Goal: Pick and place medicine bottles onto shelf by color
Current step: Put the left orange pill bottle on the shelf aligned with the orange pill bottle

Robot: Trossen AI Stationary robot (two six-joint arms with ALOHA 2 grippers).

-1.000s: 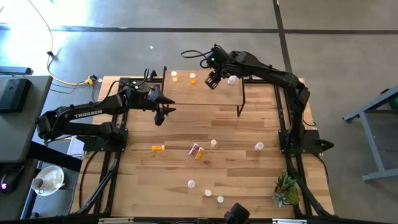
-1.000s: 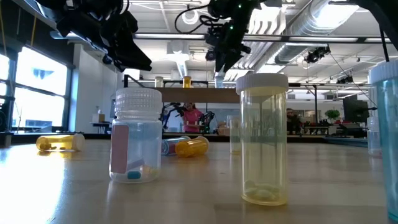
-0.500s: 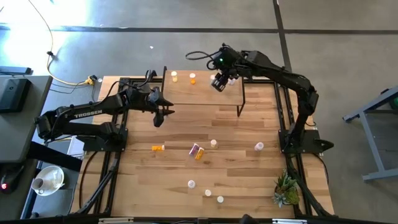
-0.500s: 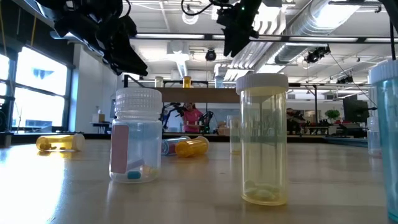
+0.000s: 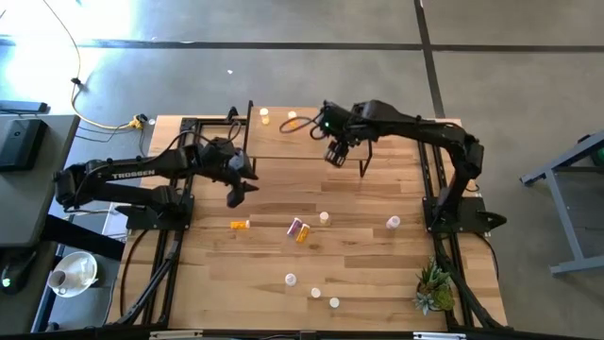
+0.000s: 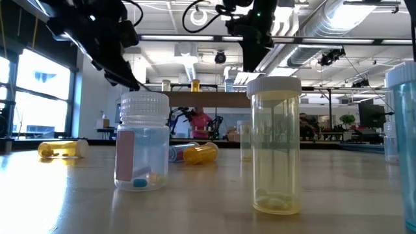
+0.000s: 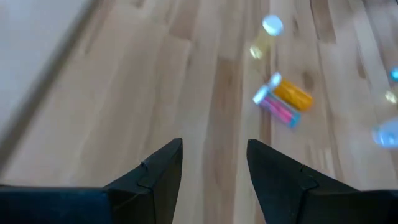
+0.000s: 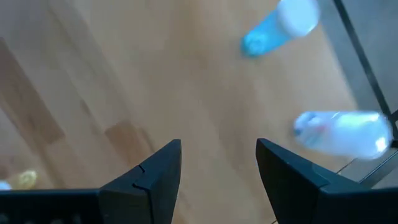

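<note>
The shelf (image 5: 283, 142) stands at the table's far middle, with a yellowish bottle (image 5: 264, 116) and an orange bottle (image 5: 291, 119) upright on it. An orange bottle (image 5: 240, 224) and a pink and orange pair (image 5: 299, 229) lie on the table; the pair also shows in the left wrist view (image 7: 283, 99). More bottles stand at mid-table (image 5: 324, 218), to the right (image 5: 393, 223) and near the front edge (image 5: 315, 294). My left gripper (image 5: 236, 195) hangs open and empty left of the shelf's near edge. My right gripper (image 5: 335, 156) hangs open and empty over the shelf's right part.
A small green plant (image 5: 432, 288) stands at the near right corner. In the low view a clear bottle with a pink label (image 6: 142, 140) and a yellowish bottle (image 6: 276, 153) stand close to the camera. Bare wood lies between the shelf and the lying bottles.
My right gripper has gone from the shelf's far right part toward the table's near edge, staying open. My left gripper has gone toward the near edge and a little left, toward the lying bottles.
</note>
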